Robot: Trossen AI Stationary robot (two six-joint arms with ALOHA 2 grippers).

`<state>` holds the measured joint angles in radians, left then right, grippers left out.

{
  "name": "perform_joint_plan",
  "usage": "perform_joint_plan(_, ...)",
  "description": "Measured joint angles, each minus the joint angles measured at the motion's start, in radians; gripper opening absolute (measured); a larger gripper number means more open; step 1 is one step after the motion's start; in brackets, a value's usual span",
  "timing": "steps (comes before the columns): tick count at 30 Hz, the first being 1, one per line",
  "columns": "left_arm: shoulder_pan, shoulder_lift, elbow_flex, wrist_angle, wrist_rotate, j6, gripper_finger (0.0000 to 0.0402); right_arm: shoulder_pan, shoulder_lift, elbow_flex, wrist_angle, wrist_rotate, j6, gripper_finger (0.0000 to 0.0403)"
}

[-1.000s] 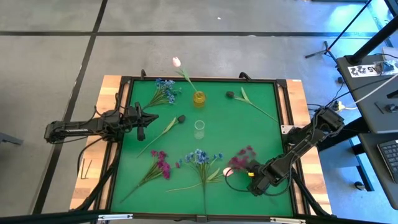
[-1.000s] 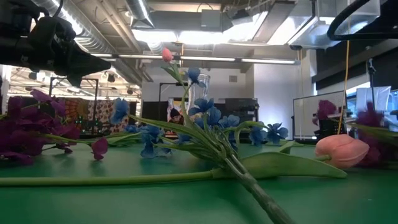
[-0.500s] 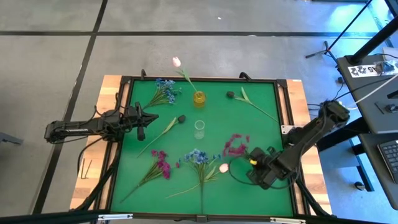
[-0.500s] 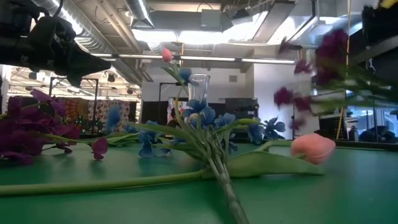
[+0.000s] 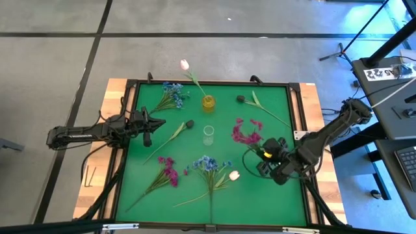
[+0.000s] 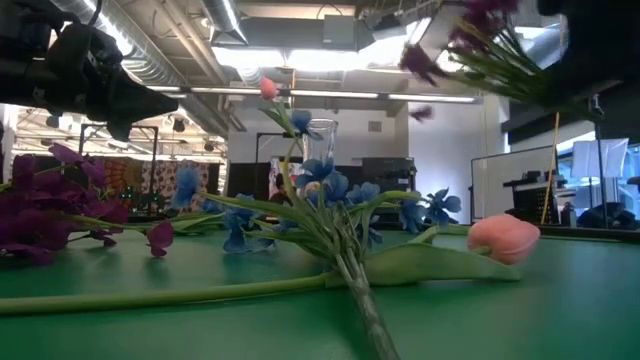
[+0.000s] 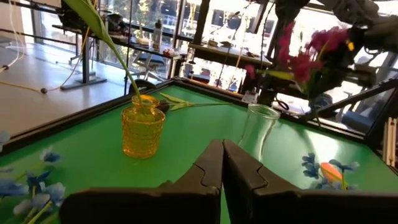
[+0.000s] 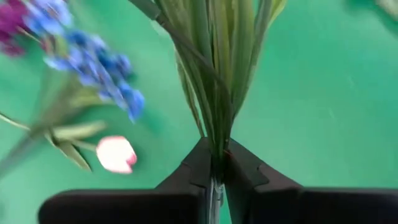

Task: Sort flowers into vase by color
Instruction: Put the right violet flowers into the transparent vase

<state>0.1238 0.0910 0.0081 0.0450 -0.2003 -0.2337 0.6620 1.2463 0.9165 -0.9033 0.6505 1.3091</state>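
Magenta spray [image 5: 246,132] is now lifted clear of the mat, held by the right gripper [image 5: 265,158] at right-center; a second ago it lay at the near right of the green mat [image 5: 279,110] with the gripper beside it. The right gripper is clamped shut on the bundle of green stems, seen pinched between its fingers [image 8: 198,167] in the right wrist view. In the low view the magenta heads [image 6: 470,35] are seen raised high at the upper right, where half a second ago they were lower and blurred. The pink tulip bud [image 5: 234,175] left on the mat has shifted slightly toward the left near the blue spray [image 5: 208,164], whose stems have also been nudged.

The left gripper [image 5: 160,123] is unchanged at the left edge of the mat, fingers [image 7: 211,168] pressed together with nothing between them.

Containers: a yellow vase [image 5: 208,102] stands at far center with a white-pink tulip [image 5: 184,64] stem in it, leaning to the far left. A clear glass vase [image 5: 208,134] stands just nearer, at center; contents cannot be told.

Other flowers on the mat: a second blue spray [image 5: 171,91] at far left, a second magenta spray [image 5: 168,170] at near left, a dark-headed stem [image 5: 188,124] left of the clear vase, another dark-headed stem [image 5: 240,99] at far right.
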Motion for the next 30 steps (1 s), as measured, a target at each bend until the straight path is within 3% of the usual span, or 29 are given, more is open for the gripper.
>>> perform_joint_plan(7, 0.0, 0.0, 0.0, 0.0, 0.009, -0.01, 0.0, -0.125, -0.045, 0.001, 0.378, 0.016, -0.481, 0.0015)
perform_joint_plan(17, 0.0, 0.0, 0.0, 0.0, 0.061, -0.072, 0.0, -0.328, -0.051, 0.002, 0.934, -0.117, -1.178, 0.0018)
perform_joint_plan(21, 0.0, 0.0, 0.0, 0.001, 0.061, -0.072, 0.0, -0.419, -0.045, 0.002, 1.122, -0.172, -1.316, 0.0016)
perform_joint_plan(30, 0.0, 0.0, 0.0, 0.0, 0.061, -0.1, 0.0, -0.605, 0.076, 0.003, 1.412, -0.517, -1.419, 0.0016)
